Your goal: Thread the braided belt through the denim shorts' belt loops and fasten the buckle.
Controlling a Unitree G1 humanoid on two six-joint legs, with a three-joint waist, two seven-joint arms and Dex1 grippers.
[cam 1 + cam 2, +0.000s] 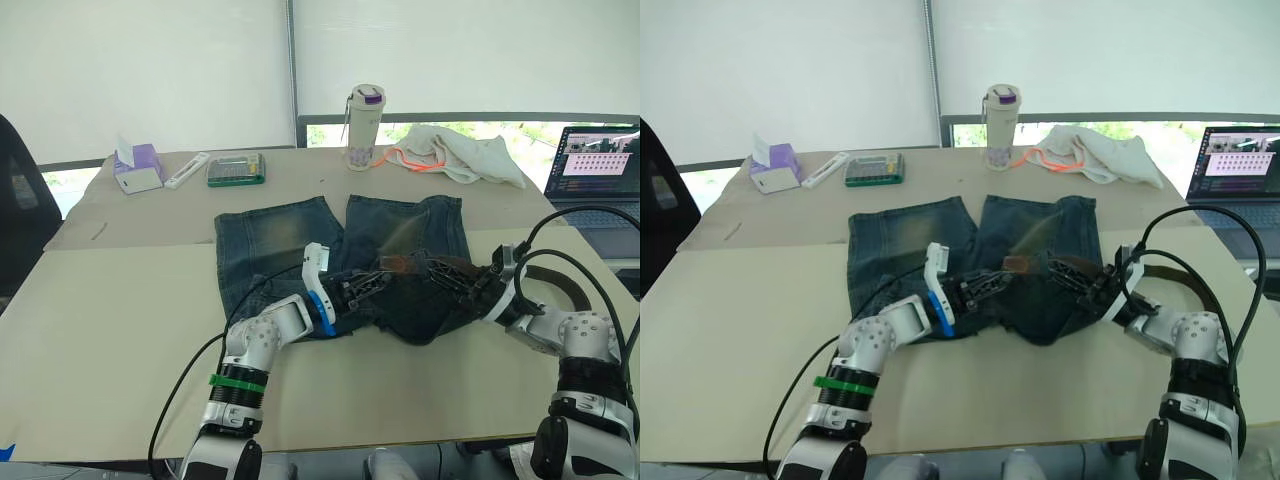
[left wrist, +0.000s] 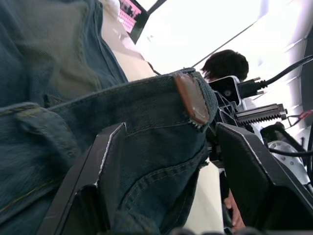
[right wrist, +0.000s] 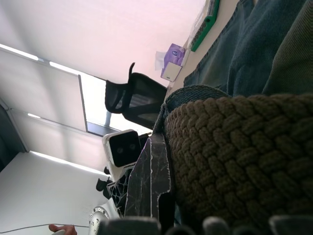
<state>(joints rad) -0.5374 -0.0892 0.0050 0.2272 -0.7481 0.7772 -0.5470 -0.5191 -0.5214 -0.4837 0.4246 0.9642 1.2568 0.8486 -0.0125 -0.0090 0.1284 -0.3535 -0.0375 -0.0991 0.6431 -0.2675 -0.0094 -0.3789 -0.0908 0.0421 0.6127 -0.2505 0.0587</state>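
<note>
i've got the left gripper (image 1: 372, 284) part open around the faded blue denim shorts' (image 1: 280, 235) waistband mid-table; right gripper (image 1: 452, 276) pinches the dark brown braided belt (image 3: 244, 147). feed slowly, keeping the loop lifted.

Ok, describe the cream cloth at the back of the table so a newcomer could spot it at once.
Start at the far edge of the table, under the window. Right of the tall white bottle with the purple lid, beside the open laptop, lies the crumpled cream-white cloth. Its orange trim sets it apart; the denim shorts nearer the robot are dark blue.
</note>
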